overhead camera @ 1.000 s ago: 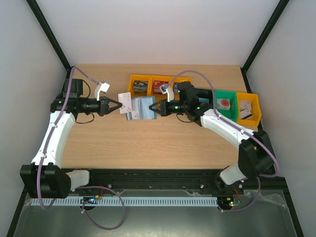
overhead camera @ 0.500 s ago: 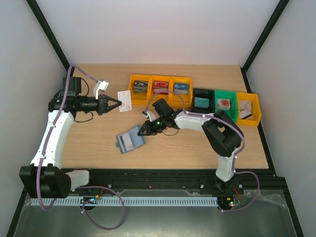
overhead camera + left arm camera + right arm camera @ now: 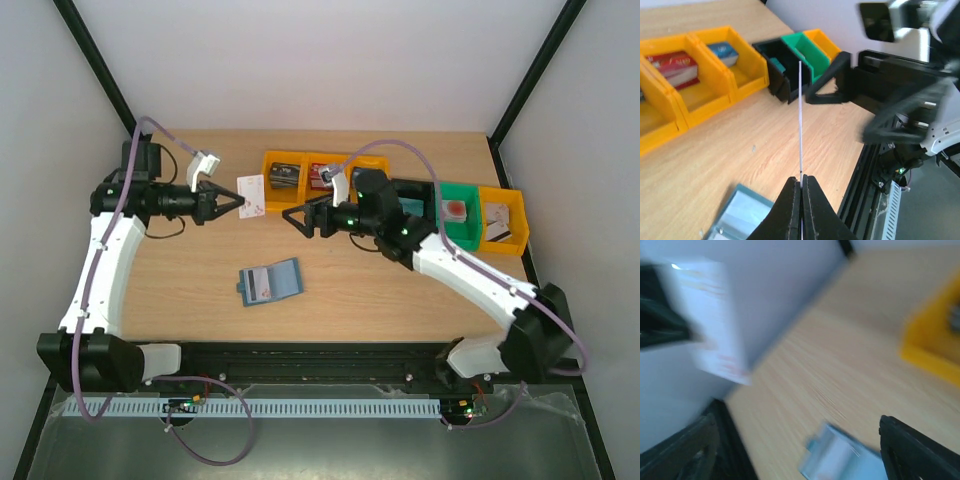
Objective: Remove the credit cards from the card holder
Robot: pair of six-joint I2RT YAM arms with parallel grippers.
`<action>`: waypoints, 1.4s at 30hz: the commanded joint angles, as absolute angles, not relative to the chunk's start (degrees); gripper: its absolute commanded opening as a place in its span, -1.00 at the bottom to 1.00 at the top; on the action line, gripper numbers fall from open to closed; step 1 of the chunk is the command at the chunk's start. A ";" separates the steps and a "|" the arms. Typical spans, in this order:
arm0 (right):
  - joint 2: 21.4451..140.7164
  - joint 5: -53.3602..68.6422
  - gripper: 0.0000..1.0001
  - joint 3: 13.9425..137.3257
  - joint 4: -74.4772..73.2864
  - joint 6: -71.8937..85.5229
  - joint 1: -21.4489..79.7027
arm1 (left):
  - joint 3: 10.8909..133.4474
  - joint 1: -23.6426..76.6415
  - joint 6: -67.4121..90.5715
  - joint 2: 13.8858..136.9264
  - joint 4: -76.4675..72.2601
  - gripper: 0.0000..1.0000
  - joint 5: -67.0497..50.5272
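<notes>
The left gripper (image 3: 236,203) is pinched tight on 1 whitish card (image 3: 251,196), holding it up above the table (image 3: 200,290). The right gripper (image 3: 296,216) hangs nearby, fingers spread and holding nothing. The blue card holder (image 3: 270,283) lies flat on the wood below them.

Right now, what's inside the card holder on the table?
The open card holder shows one whitish card in its left half. Anything stacked beneath it, or tucked in the other half, is hidden.

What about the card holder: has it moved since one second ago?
Yes. The holder was right beside the yellow bins; now it lies on the table well toward the near edge, away from them.
</notes>
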State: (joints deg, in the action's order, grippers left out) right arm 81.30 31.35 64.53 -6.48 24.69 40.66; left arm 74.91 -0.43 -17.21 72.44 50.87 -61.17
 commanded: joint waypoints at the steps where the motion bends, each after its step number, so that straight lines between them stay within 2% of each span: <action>1: 77.52 37.52 0.73 56.50 25.63 32.89 43.77 | 81.87 1.23 -17.80 73.48 52.74 -0.96 -64.43; 4: 80.25 37.55 0.71 52.56 48.88 45.04 43.93 | 83.93 2.46 -14.01 73.90 50.55 -0.96 -68.89; 9: 85.74 38.99 0.58 55.64 58.76 50.82 45.36 | 84.25 3.54 -9.60 73.83 47.46 -0.96 -72.44; 11: 87.10 40.50 0.24 56.64 59.27 51.48 46.04 | 83.93 3.76 -9.33 73.83 47.10 -0.96 -72.48; 15: 87.20 41.41 -0.80 55.79 61.31 53.18 46.11 | 83.34 3.80 -9.27 73.75 46.84 -0.96 -73.01; 16: 86.95 41.24 -0.94 55.42 61.25 53.05 46.12 | 83.29 3.78 -9.35 73.66 46.85 -0.96 -73.12; 20: 84.88 42.89 -0.97 55.92 55.46 49.27 45.36 | 82.83 3.78 -10.39 73.29 47.81 -0.96 -71.92; 21: 84.04 43.99 -0.97 56.69 51.06 47.13 44.69 | 82.80 3.66 -11.24 73.15 48.65 -0.79 -70.80; 23: 82.84 48.82 -0.97 61.20 33.22 38.54 43.28 | 83.58 3.08 -15.56 73.14 52.30 0.19 -68.23; 24: 82.72 51.70 -0.97 64.74 20.70 30.61 42.87 | 84.09 2.83 -18.73 73.27 54.81 0.42 -66.71; 25: 82.86 53.80 -0.97 68.73 7.83 21.62 42.86 | 85.00 2.60 -22.02 73.53 57.22 0.52 -65.04; 27: 83.94 54.27 -0.97 76.15 -16.89 7.58 43.11 | 86.88 2.38 -27.67 74.22 61.34 0.60 -62.26; 29: 84.69 53.13 -0.97 80.26 -31.01 -0.38 43.37 | 87.49 2.55 -32.02 74.72 63.93 0.66 -60.77; 32: 84.30 50.63 -0.97 83.38 -40.94 -5.49 44.36 | 87.87 3.86 -34.61 75.35 65.36 0.66 -59.01; 37: 84.37 48.00 -0.97 87.03 -46.34 -7.72 45.32 | 87.70 10.76 -39.61 75.55 68.79 0.48 -57.04; 42: 84.46 48.07 -0.97 88.99 -47.45 -8.89 46.02 | 87.69 14.95 -41.25 75.24 70.62 -0.25 -54.78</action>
